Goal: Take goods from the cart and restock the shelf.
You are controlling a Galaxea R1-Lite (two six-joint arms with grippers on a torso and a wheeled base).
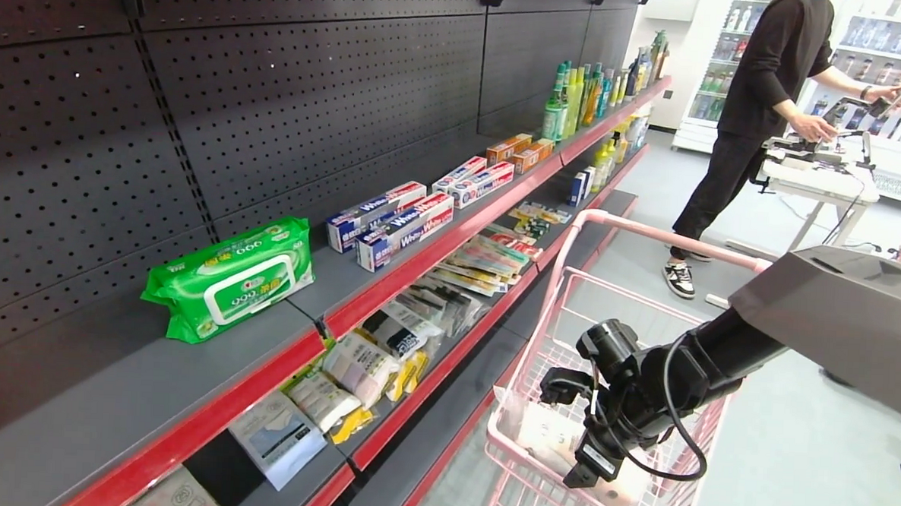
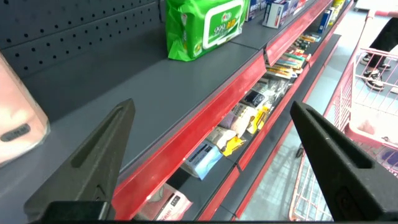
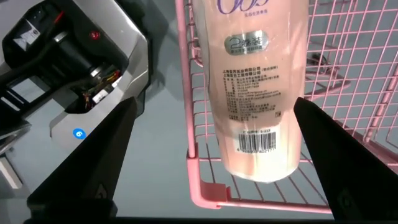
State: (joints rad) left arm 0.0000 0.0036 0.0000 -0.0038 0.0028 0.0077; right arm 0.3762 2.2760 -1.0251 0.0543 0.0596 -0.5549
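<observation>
A: Looks like the pick half of the restock, no? Seeing the right claw [image 1: 585,472] down inside the pink cart [image 1: 653,235] at about 4 o'clock in the head view, right over a pale pink pack [image 1: 552,440].

B: Yep, reads as pre-grasp. Going by the right wrist view: showing the right claw [image 3: 216,106] spread wide, one finger off each side of the pack [image 3: 252,93], gripping nothing yet. Can't tell whether touching it or just above. Found lying flat on the cart [image 3: 249,200] wire by a corner.

A: So next up: drop a little, centre on the pack, squeeze, lift clear of the rim, swing over toward 9 o'clock onto the shelf [image 1: 187,371]?

B: Guessing so. Looks soft and slick, so could squish or slip; worth closing gently across the middle. Plenty of bare board around 8 o'clock, nearer than the green wipes pack [image 1: 229,277].

A: Anything on the left side?

B: Covered by the left wrist view: left claw [image 2: 212,104] wide open as well, holding nothing, parked above the top shelf [image 2: 155,93], with the wipes [image 2: 202,25] farther along and a second pink pack [image 2: 15,118] sitting on the board close by. Getting the finger gaps from the wrist cameras, since hidden behind the wrist from up top. Getting the cart-to-shelf layout from the head view instead.
</observation>
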